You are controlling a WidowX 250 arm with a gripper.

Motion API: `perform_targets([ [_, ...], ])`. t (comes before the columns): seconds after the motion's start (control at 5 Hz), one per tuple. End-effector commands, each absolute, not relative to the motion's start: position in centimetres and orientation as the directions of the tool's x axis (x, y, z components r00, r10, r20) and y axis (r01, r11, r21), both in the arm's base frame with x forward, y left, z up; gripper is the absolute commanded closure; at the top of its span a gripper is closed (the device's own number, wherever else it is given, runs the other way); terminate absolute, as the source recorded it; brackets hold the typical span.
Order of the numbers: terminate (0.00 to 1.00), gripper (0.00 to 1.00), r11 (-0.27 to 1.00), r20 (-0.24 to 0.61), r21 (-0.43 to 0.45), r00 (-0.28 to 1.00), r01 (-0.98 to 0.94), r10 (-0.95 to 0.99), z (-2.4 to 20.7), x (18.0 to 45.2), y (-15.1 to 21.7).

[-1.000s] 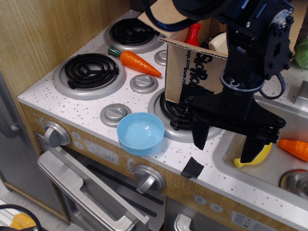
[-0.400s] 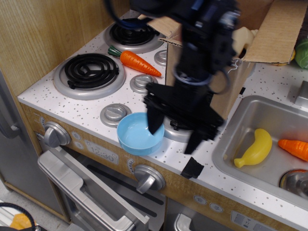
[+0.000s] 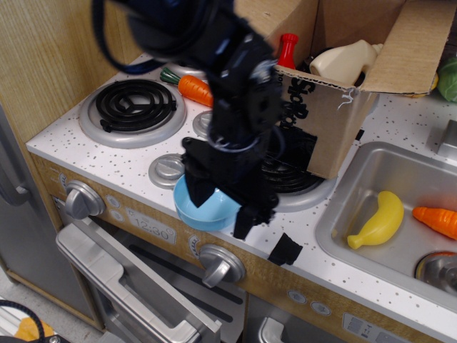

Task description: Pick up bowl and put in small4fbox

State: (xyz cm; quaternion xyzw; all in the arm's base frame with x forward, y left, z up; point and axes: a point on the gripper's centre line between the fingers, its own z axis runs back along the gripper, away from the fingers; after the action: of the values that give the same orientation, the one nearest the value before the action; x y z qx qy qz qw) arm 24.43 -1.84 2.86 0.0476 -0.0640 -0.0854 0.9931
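While the bowl sits on the speckled counter at the stove's front edge, the gripper is directly over it, fingers spread apart, one at the bowl's left side and one past its right rim. Contact cannot be told. Behind and to the right stands the cardboard box, flaps open, next to the sink.

Black arm reaches down from above, slightly blurred; pincer points downward, fingers spread apart.
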Motion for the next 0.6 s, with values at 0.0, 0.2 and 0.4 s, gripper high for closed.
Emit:
perform_targets([
  [0.0,0.00,0.00,0.977,0.229,0.044,0.950,0.209,-0.213,1.6,25.4,-0.3],
  [0.2,0.00,0.00,0.974,0.253,0.010,0.942,0.226,-0.221,0.5,25.4,-0.5],
  [0.4,0.00,1.00,0.969,0.235,0.065,0.940,0.238,-0.247,-0.6,25.4,-1.0],
])
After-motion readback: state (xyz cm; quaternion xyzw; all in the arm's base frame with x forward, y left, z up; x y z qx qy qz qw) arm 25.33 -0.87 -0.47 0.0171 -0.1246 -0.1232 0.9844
